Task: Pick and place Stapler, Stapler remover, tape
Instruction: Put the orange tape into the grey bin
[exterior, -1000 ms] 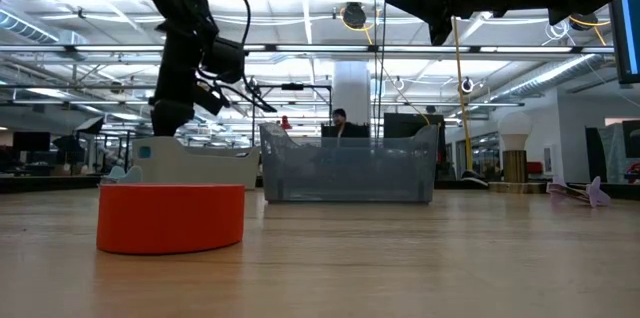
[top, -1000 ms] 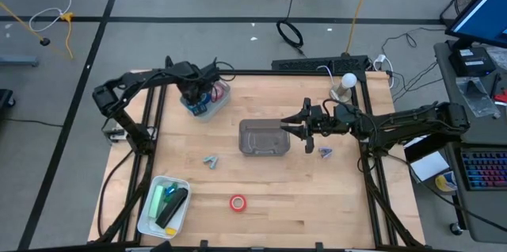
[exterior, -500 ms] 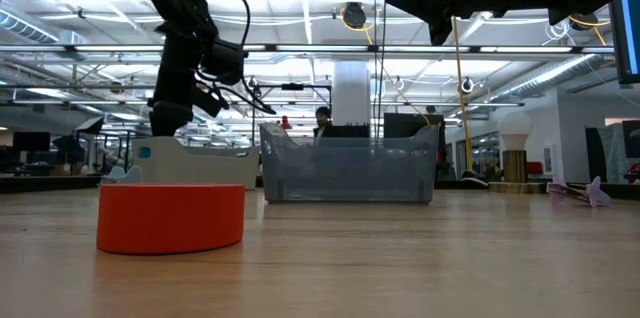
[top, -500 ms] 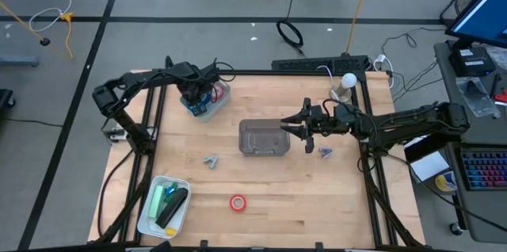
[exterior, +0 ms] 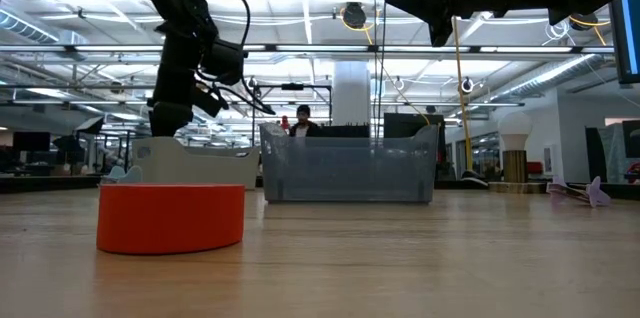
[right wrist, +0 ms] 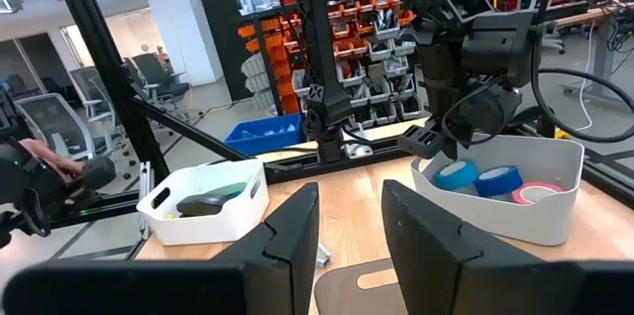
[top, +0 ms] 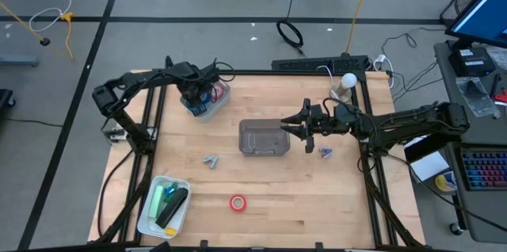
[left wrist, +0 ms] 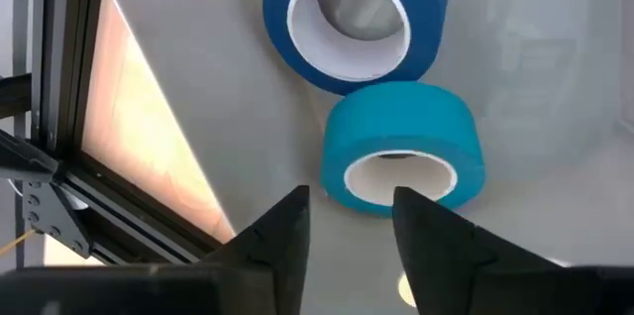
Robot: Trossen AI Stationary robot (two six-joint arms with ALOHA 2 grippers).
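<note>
Nothing on the table has shifted since the earlier frame. Your left gripper stands over the clear plastic tape bin, fingers parted and empty above a light-blue tape roll, apparently just released. A red tape roll waits well away.

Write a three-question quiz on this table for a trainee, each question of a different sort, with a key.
1. True or false: the red tape roll lies inside the grey bin.
2. Multiple choice: the left pincer hovers over (A) the bin of tape rolls, (B) the grey bin, (C) bare table.
3. Short answer: what colour is the bin that holds the green stapler?

Key: 1 false, it lies on the bare table; 2 A; 3 white.
</note>
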